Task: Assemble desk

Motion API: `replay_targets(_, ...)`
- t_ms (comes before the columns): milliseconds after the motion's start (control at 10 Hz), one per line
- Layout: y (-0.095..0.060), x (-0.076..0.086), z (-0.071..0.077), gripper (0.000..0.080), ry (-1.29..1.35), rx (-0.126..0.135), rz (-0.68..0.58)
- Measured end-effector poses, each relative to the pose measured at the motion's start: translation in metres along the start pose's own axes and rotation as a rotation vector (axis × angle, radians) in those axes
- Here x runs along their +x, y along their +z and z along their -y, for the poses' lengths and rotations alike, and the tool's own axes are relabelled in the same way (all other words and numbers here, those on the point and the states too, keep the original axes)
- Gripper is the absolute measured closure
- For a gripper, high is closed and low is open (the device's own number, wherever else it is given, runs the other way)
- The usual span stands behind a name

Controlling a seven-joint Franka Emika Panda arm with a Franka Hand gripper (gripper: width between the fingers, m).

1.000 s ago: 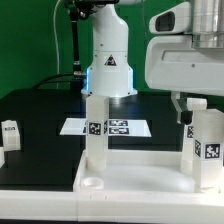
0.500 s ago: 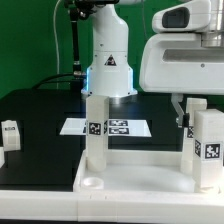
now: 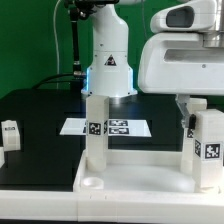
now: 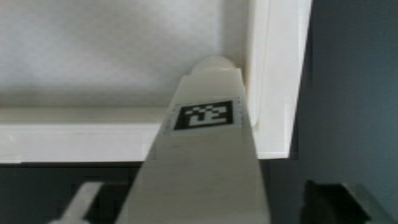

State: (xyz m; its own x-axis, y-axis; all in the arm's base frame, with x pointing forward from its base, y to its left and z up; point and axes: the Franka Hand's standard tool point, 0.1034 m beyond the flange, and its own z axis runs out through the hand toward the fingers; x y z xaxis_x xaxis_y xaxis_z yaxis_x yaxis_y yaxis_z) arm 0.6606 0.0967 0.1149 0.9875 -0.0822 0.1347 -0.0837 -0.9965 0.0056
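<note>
The white tabletop (image 3: 140, 168) lies rim-up at the front of the table. Three white square legs stand upright in it: one at the exterior view's left (image 3: 95, 130), two at the right (image 3: 207, 145), all tagged. My gripper (image 3: 195, 112) hangs over one of the right legs and straddles its top. In the wrist view this leg (image 4: 205, 150) runs up between my fingers (image 4: 82, 200), with a dark gap showing on each side. The jaws are open and not touching the leg. The tabletop's corner rim (image 4: 267, 90) lies beyond it.
The marker board (image 3: 72, 126) lies flat behind the tabletop, in front of the robot's base (image 3: 108, 65). Another tagged white leg (image 3: 10, 131) rests on the black table at the exterior view's far left.
The gripper's hand has turned in place over one of the right legs. The legs and the tabletop stay where they were.
</note>
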Motion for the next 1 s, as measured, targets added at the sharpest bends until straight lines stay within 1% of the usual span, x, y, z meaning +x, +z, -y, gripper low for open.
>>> replay_targets(100, 0.0, 0.0, 0.0, 0.0506, 0.027, 0.0, 0.0)
replay_targets(300, 0.0003, -0.0001, -0.0001, 0.0511, 0.094, 0.001, 0.001)
replay_targets(700, 0.0014, 0.0009, -0.0024, 0.0511, 0.474, 0.0, 0.002)
replay_targets(800, 0.0018, 0.0011, -0.0035, 0.0511, 0.606, 0.0, 0.002)
replay_targets(1000, 0.002, 0.0007, -0.0041, 0.0511, 0.807, 0.004, 0.005)
